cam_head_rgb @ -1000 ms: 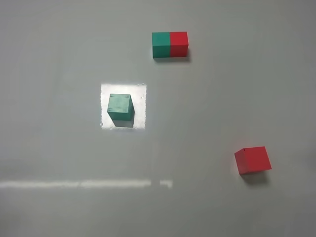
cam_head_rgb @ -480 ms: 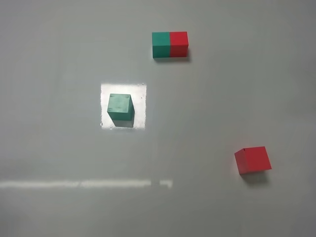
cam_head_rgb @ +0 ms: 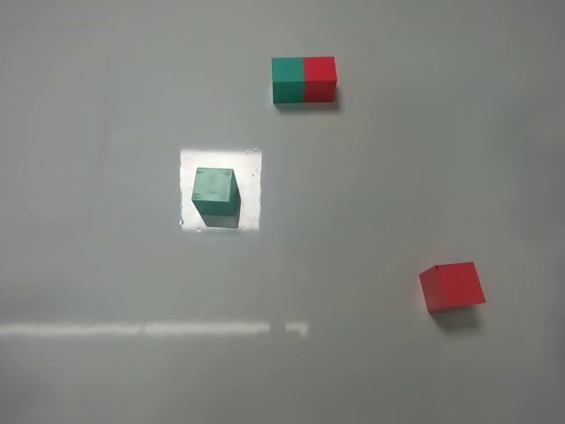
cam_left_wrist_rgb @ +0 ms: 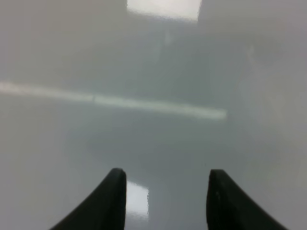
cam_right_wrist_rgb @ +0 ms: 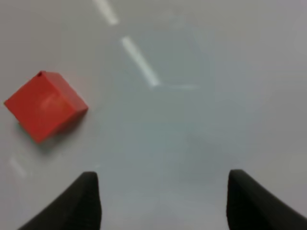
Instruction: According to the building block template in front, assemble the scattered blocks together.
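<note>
**Inspector:** Surface first: a plain grey table (cam_head_rgb: pixel 106 88), glossy, with a bright patch (cam_head_rgb: pixel 252 168) of glare under one block; report positions

**Assessor:** The building block template (cam_head_rgb: pixel 304 79) lies at the far side, just right of centre; the green cube (cam_head_rgb: pixel 215 193) stands left of centre on the patch; the red cube (cam_head_rgb: pixel 452 286) sits near the right edge, closer to the robot; the two loose cubes are well apart and neither touches the template

**Inspector:** Orientation?

**Assessor:** The template's long axis runs side to side across the high view, green half on the left, red half on the right; the loose cubes have no long axis; the green one sits nearly square to the view, the red one is turned a little

**Inspector:** Grippers?

**Assessor:** Neither shows in the high view; the left gripper (cam_left_wrist_rgb: pixel 164 175) has its fingers drawn in narrow, nothing between them; the right gripper (cam_right_wrist_rgb: pixel 163 177) has its fingers spread wide and empty, the red cube (cam_right_wrist_rgb: pixel 45 105) ahead and off to one side of their line

**Inspector:** Stage?

**Assessor:** In my judgement the very start, nothing grasped; the next move calls for centring the right gripper over the red cube, squaring the jaws to its turned faces, then setting it flush against the green cube's right side
</note>
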